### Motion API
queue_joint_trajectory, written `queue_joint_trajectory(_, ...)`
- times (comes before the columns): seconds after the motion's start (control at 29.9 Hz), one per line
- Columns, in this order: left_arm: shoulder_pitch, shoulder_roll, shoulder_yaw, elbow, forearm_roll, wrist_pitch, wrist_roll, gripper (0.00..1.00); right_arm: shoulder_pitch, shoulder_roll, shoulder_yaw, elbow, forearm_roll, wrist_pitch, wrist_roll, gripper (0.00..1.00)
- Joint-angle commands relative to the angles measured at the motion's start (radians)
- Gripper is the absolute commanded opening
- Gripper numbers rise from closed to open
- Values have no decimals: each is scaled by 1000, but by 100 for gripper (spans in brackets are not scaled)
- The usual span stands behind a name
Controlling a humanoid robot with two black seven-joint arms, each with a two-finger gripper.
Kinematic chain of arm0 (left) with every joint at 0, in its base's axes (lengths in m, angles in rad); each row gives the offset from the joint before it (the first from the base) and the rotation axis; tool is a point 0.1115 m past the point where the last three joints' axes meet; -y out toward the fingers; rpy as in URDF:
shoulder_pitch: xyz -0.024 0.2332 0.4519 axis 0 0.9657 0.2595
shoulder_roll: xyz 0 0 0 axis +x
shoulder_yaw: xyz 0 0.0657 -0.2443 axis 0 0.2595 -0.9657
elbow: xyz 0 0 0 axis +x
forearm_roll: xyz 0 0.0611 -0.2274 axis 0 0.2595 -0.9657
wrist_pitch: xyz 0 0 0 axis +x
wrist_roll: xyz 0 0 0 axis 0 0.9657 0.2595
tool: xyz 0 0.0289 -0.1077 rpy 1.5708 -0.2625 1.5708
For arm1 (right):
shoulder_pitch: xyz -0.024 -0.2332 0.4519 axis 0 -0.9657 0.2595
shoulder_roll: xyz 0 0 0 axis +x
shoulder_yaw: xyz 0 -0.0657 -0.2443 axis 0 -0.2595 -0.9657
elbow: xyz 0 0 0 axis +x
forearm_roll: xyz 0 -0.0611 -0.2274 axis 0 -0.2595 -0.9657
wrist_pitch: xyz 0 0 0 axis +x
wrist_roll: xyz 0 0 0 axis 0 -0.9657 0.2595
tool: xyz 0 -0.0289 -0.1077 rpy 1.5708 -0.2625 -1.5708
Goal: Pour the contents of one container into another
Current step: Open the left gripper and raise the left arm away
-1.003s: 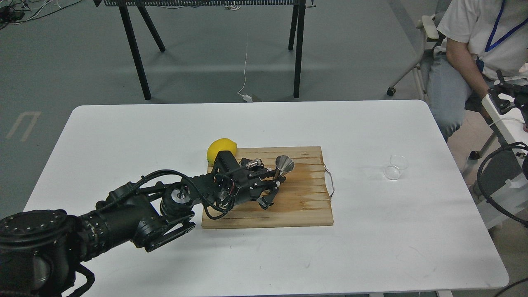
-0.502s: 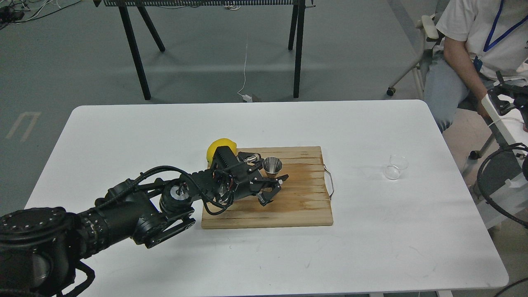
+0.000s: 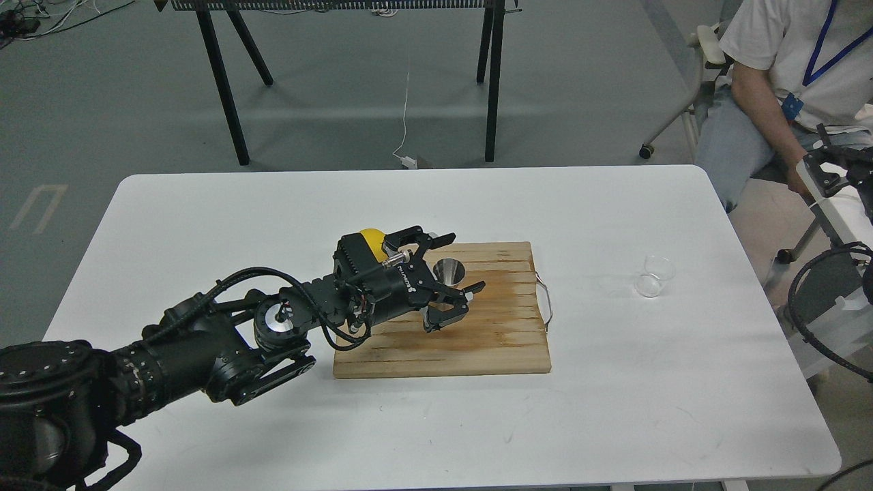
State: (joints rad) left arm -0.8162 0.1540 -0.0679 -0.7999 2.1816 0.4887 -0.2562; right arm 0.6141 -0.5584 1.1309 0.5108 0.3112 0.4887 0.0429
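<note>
Now the left fingers gape — jigger standing free between them.

Grey floor, white table, black-legged bench, office chair

Black jointed left arm, looped cables, silver joint cap.

One steel jigger stands at frame centre on one wooden cutting board, with one lemon just left of it. One clear cup sits at centre right. One white table bears them all; one black arm enters lower left, and one seated person is at upper right.
</note>
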Motion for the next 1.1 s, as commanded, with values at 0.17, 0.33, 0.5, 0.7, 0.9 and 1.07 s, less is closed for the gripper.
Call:
queue_joint_trajectory(0.17, -6, 139, -197, -229, 0, -65, 2, 93, -17, -9, 4, 6, 0, 0, -2, 100)
queue_joint_trajectory(0.33, -3, 151, -392, -217, -257, -113, -5, 94, -95, -41, 3, 118, 0, 0, 0, 100)
queue_joint_trajectory(0.5, 8, 159, -504, -222, -704, -154, -21, 99, -212, -61, 12, 274, 0, 0, 3, 100)
queue_joint_trajectory(0.7, 11, 213, -605, -214, -1199, -297, -161, 99, -344, -74, 39, 420, 25, 0, 3, 100)
queue_joint_trajectory(0.9, 17, 262, -704, -167, -1670, -539, -163, 99, -580, -72, 79, 650, 222, 0, 5, 100)
queue_joint_trajectory(1.07, 17, 262, -705, -16, -1945, -579, -147, 100, -688, 1, 73, 730, 272, 0, 58, 100)
